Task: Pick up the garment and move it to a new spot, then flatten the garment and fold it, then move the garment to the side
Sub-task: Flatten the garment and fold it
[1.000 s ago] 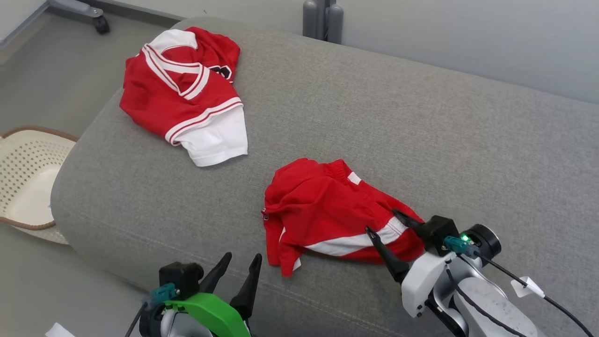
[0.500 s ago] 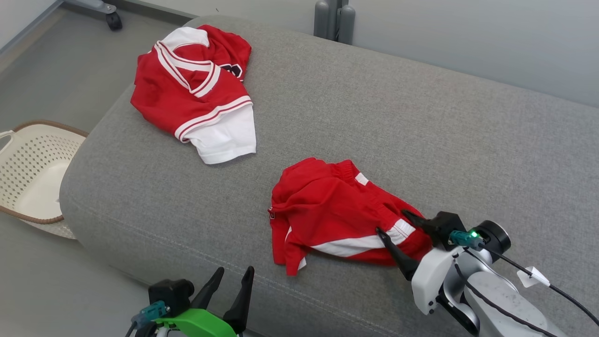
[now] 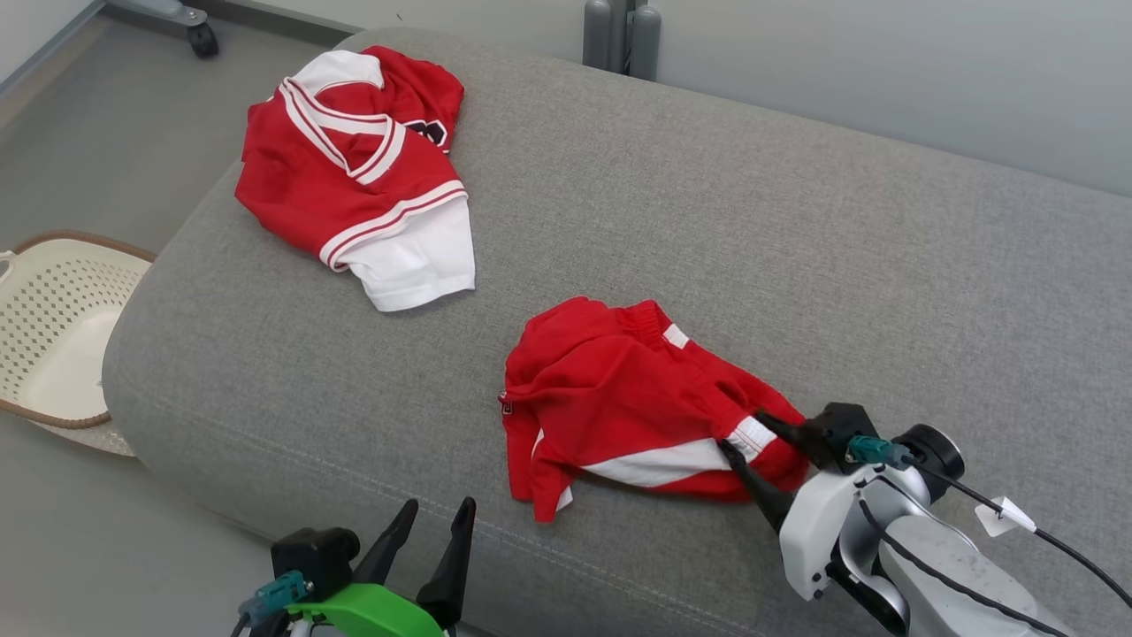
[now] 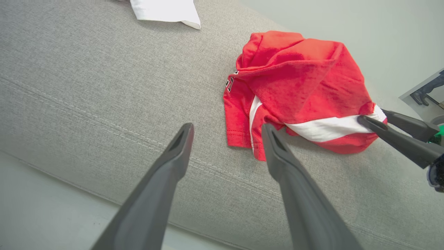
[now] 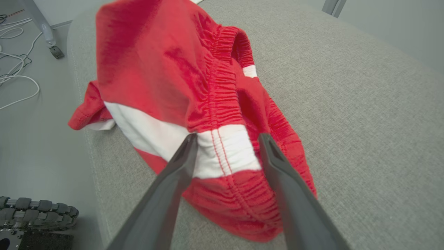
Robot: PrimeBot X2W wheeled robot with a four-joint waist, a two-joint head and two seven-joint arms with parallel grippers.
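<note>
The garment, a crumpled pair of red shorts [image 3: 619,389] with a white side stripe, lies near the front of the grey cushion [image 3: 752,221]. My right gripper [image 3: 743,431] stands open at the shorts' right end. In the right wrist view its fingers [image 5: 228,136] straddle the white patch of the elastic waistband [image 5: 222,152], touching the cloth. My left gripper [image 3: 439,504] is open and empty at the cushion's front edge, left of the shorts. In the left wrist view the shorts [image 4: 298,76] lie just beyond its right fingertip [image 4: 269,130], with the right gripper [image 4: 374,116] at their right end.
A red and white jersey [image 3: 354,168] lies bunched at the cushion's far left corner. A cream perforated basket [image 3: 53,336] stands on the floor to the left. A caster wheel [image 3: 202,40] and grey posts [image 3: 619,35] stand behind. Bare cushion stretches to the right.
The head camera has shifted a little. My right gripper has pushed slightly further onto the shorts' waistband and its jaws have narrowed a touch. The left gripper keeps its place.
</note>
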